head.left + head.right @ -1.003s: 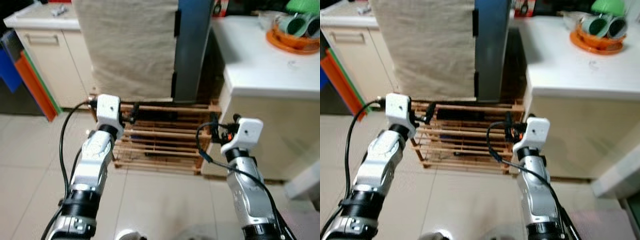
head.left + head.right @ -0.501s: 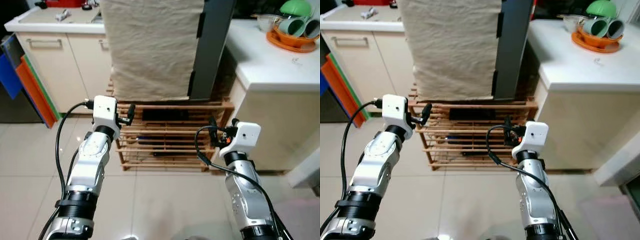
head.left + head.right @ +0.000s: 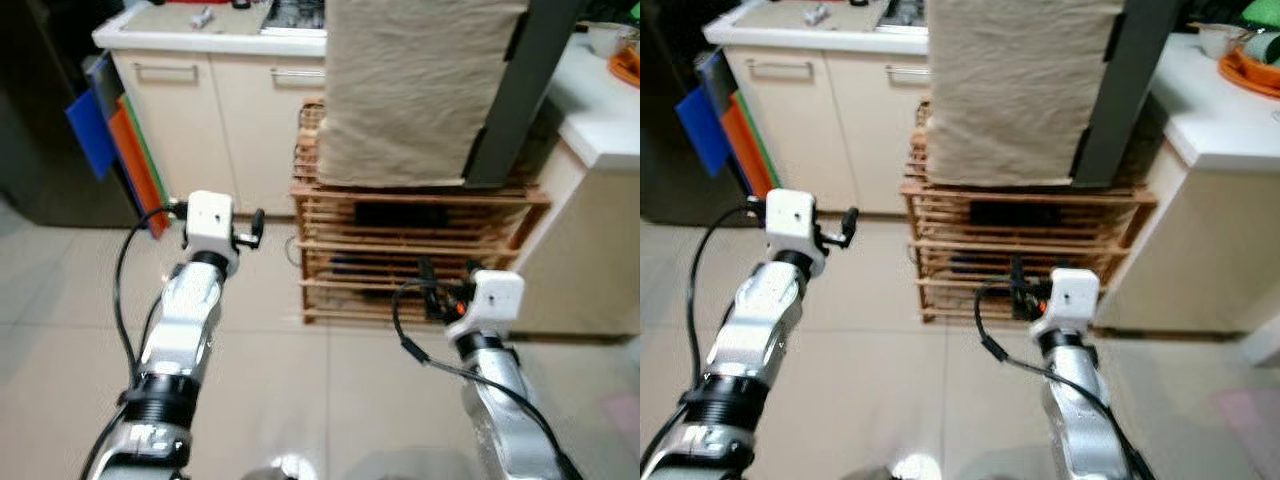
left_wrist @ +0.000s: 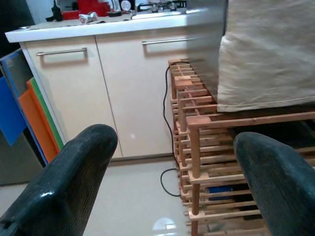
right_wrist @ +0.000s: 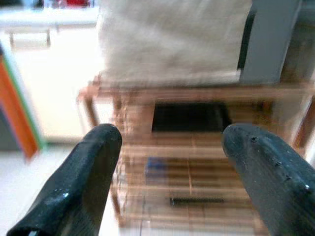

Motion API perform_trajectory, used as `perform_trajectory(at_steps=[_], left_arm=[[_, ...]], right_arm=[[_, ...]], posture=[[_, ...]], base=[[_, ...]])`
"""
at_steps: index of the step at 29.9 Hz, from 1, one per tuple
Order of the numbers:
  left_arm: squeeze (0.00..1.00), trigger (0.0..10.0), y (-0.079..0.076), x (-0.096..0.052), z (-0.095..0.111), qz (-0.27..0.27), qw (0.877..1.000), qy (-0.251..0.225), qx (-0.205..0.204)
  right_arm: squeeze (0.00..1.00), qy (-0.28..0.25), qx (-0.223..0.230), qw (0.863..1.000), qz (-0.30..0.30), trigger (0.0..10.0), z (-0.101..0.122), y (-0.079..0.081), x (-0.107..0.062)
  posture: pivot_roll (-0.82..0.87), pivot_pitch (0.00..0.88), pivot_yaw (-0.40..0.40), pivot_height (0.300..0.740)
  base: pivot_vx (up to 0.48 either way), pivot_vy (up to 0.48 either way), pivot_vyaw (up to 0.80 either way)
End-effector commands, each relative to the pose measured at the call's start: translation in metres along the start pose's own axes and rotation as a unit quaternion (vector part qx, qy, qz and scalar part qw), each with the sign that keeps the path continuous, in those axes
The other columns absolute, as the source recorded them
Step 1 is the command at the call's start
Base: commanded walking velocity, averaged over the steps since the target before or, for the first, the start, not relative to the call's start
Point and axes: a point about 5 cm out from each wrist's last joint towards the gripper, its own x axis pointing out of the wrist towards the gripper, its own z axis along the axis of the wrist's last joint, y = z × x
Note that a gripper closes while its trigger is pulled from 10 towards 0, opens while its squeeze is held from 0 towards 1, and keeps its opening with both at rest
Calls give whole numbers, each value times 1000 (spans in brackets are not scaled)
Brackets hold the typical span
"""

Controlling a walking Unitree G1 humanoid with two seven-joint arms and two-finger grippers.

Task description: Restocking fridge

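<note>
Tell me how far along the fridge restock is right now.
Nothing looks done: the left gripper and right gripper are both open and empty, held out over the tiled floor. In hand: facing the wooden rack that carries a cloth-draped appliance. Left: fetching items and loading them; no groceries or open fridge door visible.

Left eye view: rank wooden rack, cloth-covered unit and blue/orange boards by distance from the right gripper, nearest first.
From the right gripper:
1. Wooden rack: directly ahead of the fingers, on the floor.
2. Cloth-covered unit: on top of the rack, above and beyond the gripper.
3. Blue and orange boards: far to the robot's left, leaning beside the cabinet.
</note>
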Motion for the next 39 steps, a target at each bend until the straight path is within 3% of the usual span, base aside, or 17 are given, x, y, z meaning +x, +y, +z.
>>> perform_trajectory(at_steps=[1,13,21,27,30,36,39], left_arm=[[0,10000,5,2,5,7,1000,-6,9],[0,10000,3,4,1,8,1000,-1,20],[0,10000,6,2,-1,28,1000,-4,-10],[0,10000,12,4,-4,42,999,8,9],[0,10000,18,4,-7,50,999,15,7],[0,10000,13,4,6,34,999,-26,4],[0,10000,17,3,3,49,999,-19,3]], right_arm=[[0,-20,-5,1000,12,10000,8,2,-3],[0,18,-32,999,-3,10000,-14,-14,-31],[0,33,-24,999,-12,10000,-29,-17,-23],[0,27,27,998,-55,10000,-31,-37,-4],[0,-16,61,996,-64,10000,-5,-37,15],[0,-95,32,994,-37,10000,49,-10,53],[0,-114,19,993,-19,10000,61,-1,62]], posture=[[-114,0,22,732],[-136,0,35,732],[-133,0,25,732],[-118,0,20,732],[-113,0,17,732],[-84,0,14,732],[-60,0,13,732]], base=[[431,0,0],[433,0,0],[386,167,0],[45,463,0],[0,480,0],[0,480,0],[0,480,0]])
